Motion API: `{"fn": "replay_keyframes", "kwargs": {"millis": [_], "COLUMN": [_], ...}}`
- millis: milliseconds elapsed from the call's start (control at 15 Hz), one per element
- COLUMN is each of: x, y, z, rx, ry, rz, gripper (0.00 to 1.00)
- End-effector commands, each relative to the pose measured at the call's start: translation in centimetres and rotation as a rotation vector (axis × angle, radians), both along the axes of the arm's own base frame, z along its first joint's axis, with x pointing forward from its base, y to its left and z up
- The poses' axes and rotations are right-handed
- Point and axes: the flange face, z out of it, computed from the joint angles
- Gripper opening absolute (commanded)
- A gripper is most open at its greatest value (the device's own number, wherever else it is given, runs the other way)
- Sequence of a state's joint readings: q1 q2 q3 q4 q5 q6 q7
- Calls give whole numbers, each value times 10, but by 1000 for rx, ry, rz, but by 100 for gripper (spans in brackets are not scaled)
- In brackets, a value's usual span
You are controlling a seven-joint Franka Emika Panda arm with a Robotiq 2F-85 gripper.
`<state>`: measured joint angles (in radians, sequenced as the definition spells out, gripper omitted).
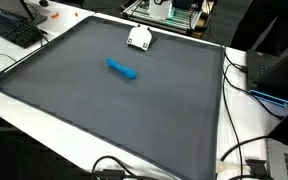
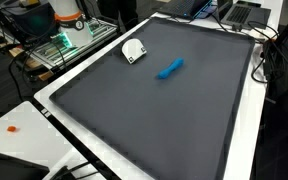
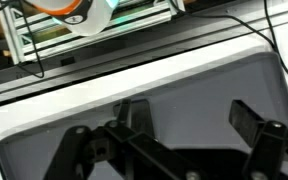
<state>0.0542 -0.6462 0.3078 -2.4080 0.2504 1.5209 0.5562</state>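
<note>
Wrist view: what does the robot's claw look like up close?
The gripper is matte black throughout. Its two fingers end in flat, rectangular tips and are joined to angular link bars with round pivot joints. No markings, stickers or cables can be made out on it. The arm itself shows only in part in the views.

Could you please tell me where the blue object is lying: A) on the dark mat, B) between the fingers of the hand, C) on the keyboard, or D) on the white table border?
A: in both exterior views the blue object lies flat on the dark mat, well inside its edges.
</note>
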Motion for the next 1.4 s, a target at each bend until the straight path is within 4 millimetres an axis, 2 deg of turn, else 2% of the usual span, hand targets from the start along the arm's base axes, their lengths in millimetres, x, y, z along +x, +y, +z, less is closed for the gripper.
{"fn": "replay_keyframes", "kwargs": {"millis": [0, 267, 667, 733, 1000, 1333], "x": [4, 9, 19, 40, 61, 72], "y": [3, -10, -40, -38, -50, -75], "z": [-39, -83, -140, -136, -157, -194], "rx": [55, 70, 50, 44, 23, -127], "ry": [-34, -101, -218, -241, -315, -300], "rz": [-195, -399, -699, -746, -962, -1120], "gripper": [100, 100, 100, 100, 100, 100]}}
